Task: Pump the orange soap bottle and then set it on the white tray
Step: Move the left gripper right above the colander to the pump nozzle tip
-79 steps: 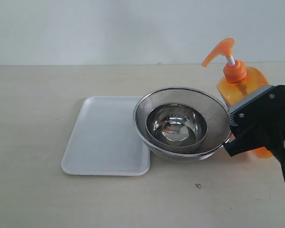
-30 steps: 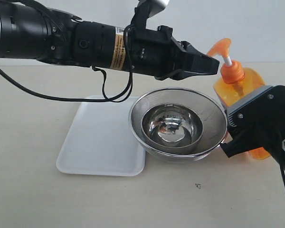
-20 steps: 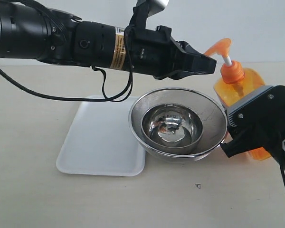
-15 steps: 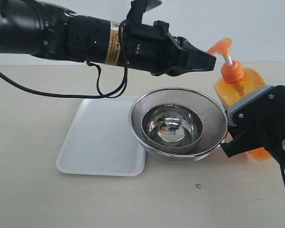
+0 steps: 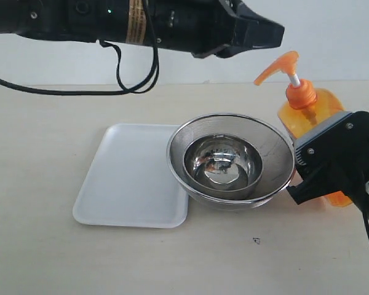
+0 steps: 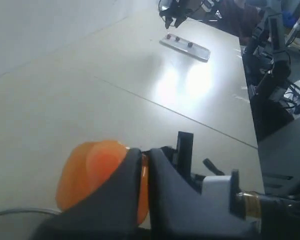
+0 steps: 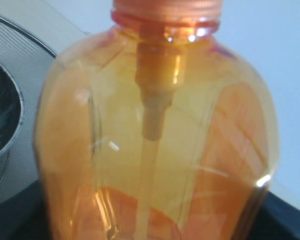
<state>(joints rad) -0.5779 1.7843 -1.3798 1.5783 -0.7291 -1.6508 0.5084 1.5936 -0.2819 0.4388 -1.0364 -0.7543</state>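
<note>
The orange soap bottle (image 5: 310,107) is held tilted at the right of the table, its pump head (image 5: 277,64) pointing left on a white stem. My right gripper (image 5: 323,157) is shut on the bottle's body from the near side. In the right wrist view the bottle (image 7: 155,140) fills the picture between the dark jaws. My left gripper (image 5: 273,31) hangs shut above and just left of the pump head, apart from it. The left wrist view shows the orange pump head (image 6: 90,170) beyond the closed fingertips (image 6: 132,165). The white tray (image 5: 129,178) lies flat at centre left.
A steel mesh bowl (image 5: 270,144) with a smaller steel bowl (image 5: 224,163) inside it sits between tray and bottle. It overlaps the tray's right edge and stands close to my right gripper. The left arm spans the top of the exterior view.
My left arm has lifted from pump-head height to just above it, still shut. The pump head now shows in full. The bottle, right gripper, bowls and tray have stayed put.
</note>
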